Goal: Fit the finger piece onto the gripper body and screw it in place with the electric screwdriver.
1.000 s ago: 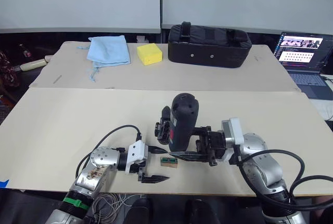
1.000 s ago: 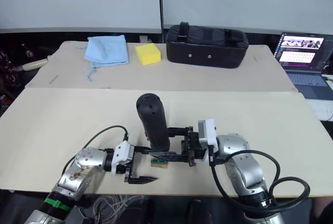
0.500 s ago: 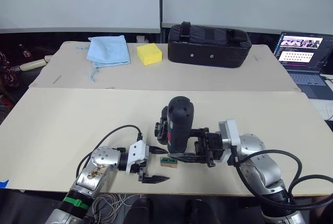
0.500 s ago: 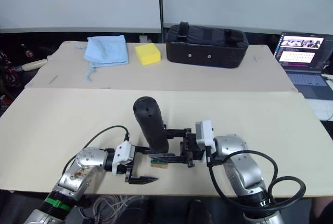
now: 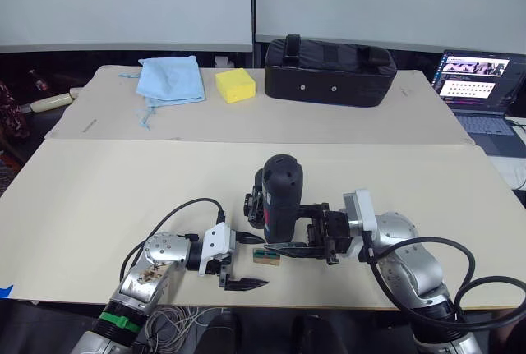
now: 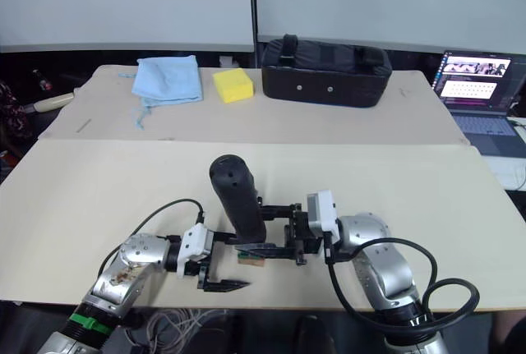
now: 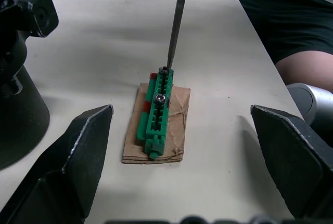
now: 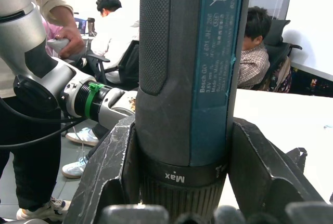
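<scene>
Right gripper (image 5: 306, 227) is clamped on the electric screwdriver (image 5: 279, 194), fingers (image 8: 117, 167) pressed vs. both sides of the barrel just above the collar marked "Max". Tool stands nearly upright, rounded end up, leaning a bit toward the robot's left. Its thin metal bit (image 7: 177, 18) runs down to a small green block (image 7: 158, 107) w/ screw heads in it, tip at or touching the block's end; contact can't be confirmed. Green block sits on a scrap of brown cardboard (image 7: 171, 130) on the near table (image 5: 107, 198), close to the front edge.

Left gripper (image 5: 242, 259) hovers low over the table, just left of the block, fingers (image 7: 78, 156) spread wide on either side of it, holding nothing.

Gripper body (image 5: 258, 202) stands on the table right behind the screwdriver, partly hidden by it, just beyond the cardboard. Finger piece: can't pick it out.

Farther back, on the second table (image 5: 345, 124): blue cloth (image 5: 171, 79), yellow sponge (image 5: 236, 85), large black padded bag (image 5: 330, 70). Open laptop (image 5: 481, 91) at far right. Right wrist view has people (image 8: 257, 47) behind the tool, one seated.
</scene>
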`<state>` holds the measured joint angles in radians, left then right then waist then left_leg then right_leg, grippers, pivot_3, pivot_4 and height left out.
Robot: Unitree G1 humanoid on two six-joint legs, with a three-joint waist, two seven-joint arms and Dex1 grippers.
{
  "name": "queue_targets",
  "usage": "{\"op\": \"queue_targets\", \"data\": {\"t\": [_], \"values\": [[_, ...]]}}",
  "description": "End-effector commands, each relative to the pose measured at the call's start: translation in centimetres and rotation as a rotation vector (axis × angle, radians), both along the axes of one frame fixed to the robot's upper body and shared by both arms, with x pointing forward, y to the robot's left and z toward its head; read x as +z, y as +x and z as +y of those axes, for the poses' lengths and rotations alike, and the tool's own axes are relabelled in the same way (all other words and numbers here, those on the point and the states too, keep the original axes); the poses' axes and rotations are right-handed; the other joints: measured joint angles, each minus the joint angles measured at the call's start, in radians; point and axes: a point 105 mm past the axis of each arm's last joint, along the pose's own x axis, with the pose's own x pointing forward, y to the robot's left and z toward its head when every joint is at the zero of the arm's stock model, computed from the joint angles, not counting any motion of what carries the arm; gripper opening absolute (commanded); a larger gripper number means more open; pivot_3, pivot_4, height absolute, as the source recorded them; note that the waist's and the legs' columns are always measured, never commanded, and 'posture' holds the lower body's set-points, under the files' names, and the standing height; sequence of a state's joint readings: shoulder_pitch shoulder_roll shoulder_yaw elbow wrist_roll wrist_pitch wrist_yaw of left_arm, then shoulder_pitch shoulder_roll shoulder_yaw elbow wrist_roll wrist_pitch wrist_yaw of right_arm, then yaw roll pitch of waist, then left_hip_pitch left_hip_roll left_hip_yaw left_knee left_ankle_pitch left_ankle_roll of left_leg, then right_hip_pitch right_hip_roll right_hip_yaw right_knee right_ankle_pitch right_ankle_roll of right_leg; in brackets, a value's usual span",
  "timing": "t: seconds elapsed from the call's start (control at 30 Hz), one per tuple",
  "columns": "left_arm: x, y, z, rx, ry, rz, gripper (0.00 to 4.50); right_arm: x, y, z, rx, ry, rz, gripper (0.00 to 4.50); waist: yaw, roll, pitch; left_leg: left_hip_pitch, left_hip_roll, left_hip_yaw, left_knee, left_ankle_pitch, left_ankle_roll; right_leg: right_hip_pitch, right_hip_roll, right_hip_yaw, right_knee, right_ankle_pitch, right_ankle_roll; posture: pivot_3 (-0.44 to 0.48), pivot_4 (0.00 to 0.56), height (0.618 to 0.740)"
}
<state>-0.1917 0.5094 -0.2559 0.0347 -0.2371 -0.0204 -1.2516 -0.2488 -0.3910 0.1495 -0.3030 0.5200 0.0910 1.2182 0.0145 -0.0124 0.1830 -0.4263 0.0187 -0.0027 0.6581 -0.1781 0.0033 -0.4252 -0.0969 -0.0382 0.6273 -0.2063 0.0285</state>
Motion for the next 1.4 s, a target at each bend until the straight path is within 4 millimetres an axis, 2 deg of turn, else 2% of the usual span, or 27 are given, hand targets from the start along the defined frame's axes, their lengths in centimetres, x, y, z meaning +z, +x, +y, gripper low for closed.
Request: {"op": "queue_targets", "data": {"t": [0.03,1.4], "values": [[-0.56,-0.66,-0.27,-0.018,0.009,0.022,4.5,0.91,-0.4,-0.04,0.011,0.036,-0.053,1.93,0.0,0.0,0.0,0.0,0.0,0.0,0.0,0.0,0.0,0.0,0.0,0.0,0.0,0.0,0.0,0.0,0.15,0.74],[-0.8,-0.67,-0.04,-0.018,0.012,0.023,4.5,0.5,-0.13,-0.02,0.004,0.028,-0.025,1.93,0.0,0.0,0.0,0.0,0.002,0.001,-0.001,-0.003,-0.004,0.0,0.0,0.0,-0.001,0.0,0.0,0.0,0.15,0.74]]}}
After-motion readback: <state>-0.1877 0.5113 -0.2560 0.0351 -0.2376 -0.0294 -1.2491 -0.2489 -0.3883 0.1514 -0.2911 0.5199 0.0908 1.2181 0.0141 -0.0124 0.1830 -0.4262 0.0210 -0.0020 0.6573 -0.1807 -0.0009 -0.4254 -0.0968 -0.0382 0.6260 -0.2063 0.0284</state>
